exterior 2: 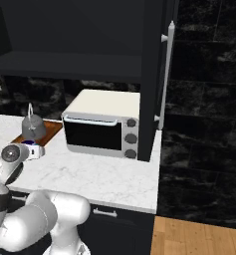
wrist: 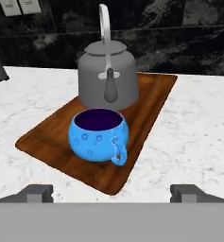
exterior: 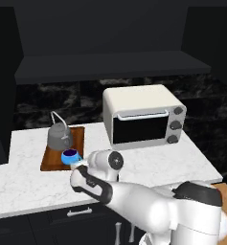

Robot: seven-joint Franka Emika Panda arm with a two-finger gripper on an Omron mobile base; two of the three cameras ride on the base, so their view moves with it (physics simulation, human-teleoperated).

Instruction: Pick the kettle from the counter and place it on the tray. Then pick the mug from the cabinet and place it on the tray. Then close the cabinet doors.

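Observation:
The blue mug [wrist: 98, 134] stands upright on the brown tray [wrist: 146, 118], handle toward me. Right behind it on the same tray sits the dark grey kettle [wrist: 107, 73]. My gripper [wrist: 114, 193] is open, its fingertips [wrist: 35, 193] wide apart just short of the mug and touching nothing. From the left base, the mug [exterior: 70, 156] and kettle [exterior: 60, 136] sit on the tray [exterior: 48, 161], the gripper [exterior: 79, 165] low beside the mug. Above, the black cabinet [exterior: 110, 69] stands open, and its right door [exterior 2: 150, 89] is swung out edge-on.
A white toaster oven [exterior: 143, 115] stands on the marble counter [exterior: 148, 162] just right of the tray. The open door's silver handle [exterior 2: 168, 74] hangs over the counter's right end. Dark drawers run below the counter's front edge.

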